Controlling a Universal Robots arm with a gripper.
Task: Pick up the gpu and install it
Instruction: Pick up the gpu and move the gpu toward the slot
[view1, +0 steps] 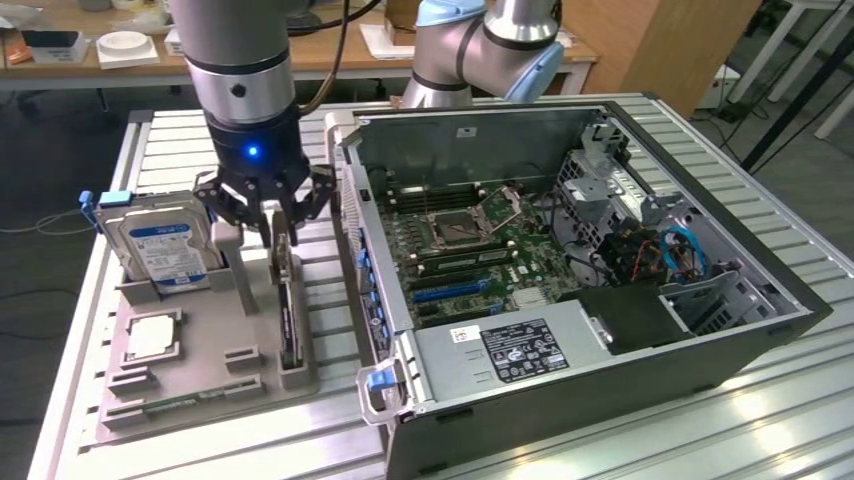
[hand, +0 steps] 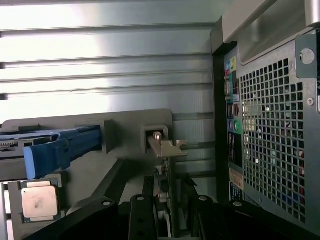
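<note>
The gpu (view1: 286, 322) stands on edge in a slot of the grey parts tray (view1: 174, 385). It is a thin dark card with a pale metal bracket at its far end. My gripper (view1: 276, 232) hangs straight over that bracket end, with one finger on each side of the card. In the wrist view the gpu (hand: 167, 148) runs up between my fingers (hand: 149, 197), and a small gap shows on each side. The jaws are partly open and the card still sits in its slot. The open computer case (view1: 561, 260) lies at the exterior view's right, motherboard exposed.
A silver hard drive (view1: 158, 250) with a blue-white label stands in the tray beside my gripper, and a square processor chip (view1: 151, 335) lies in front of it. The case's perforated rear wall (hand: 272, 135) is close beside the tray. A second arm's base (view1: 481, 50) rises behind the case.
</note>
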